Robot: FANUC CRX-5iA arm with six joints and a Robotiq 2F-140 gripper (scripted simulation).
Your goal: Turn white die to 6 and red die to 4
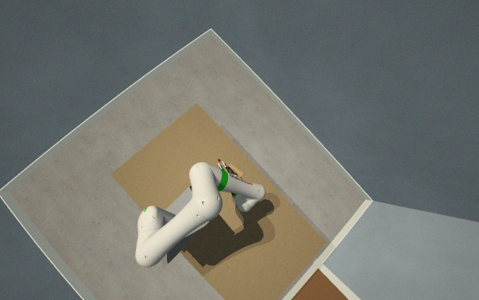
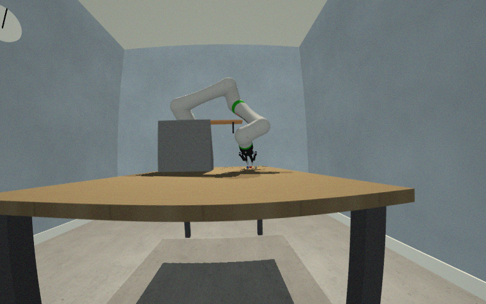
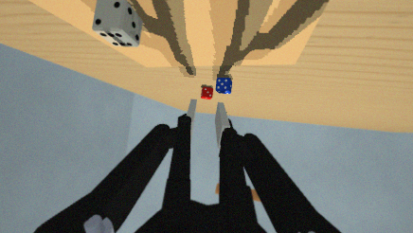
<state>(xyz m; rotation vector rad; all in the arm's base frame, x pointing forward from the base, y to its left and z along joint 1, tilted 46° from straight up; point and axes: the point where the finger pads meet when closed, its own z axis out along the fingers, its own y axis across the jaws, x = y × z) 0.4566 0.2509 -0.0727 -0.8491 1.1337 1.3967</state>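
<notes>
My claw (image 1: 221,163) (image 2: 250,163) (image 3: 206,110) has its fingers slightly apart, gripping nothing; the red die (image 1: 219,160) (image 2: 250,167) (image 3: 206,92) sits just beyond the tips, the blue die (image 2: 247,167) (image 3: 224,85) beside it, the white die (image 2: 255,167) (image 3: 117,24) off to one side.

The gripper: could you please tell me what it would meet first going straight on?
Probably the red die, just beyond the gripper's gap, or else the table; depth is unclear.

- My end effector (image 2: 250,164) (image 3: 206,110): matt black arms, smooth grey metal-looking finger pads.
- Bench (image 1: 174,149) (image 2: 199,192) (image 3: 369,95): pale, fine-grained wood.
- White die (image 3: 116,24): smooth, plastic-looking.
- My arm casing (image 1: 181,219) (image 2: 207,96): smooth, white, faintly glossy.
</notes>
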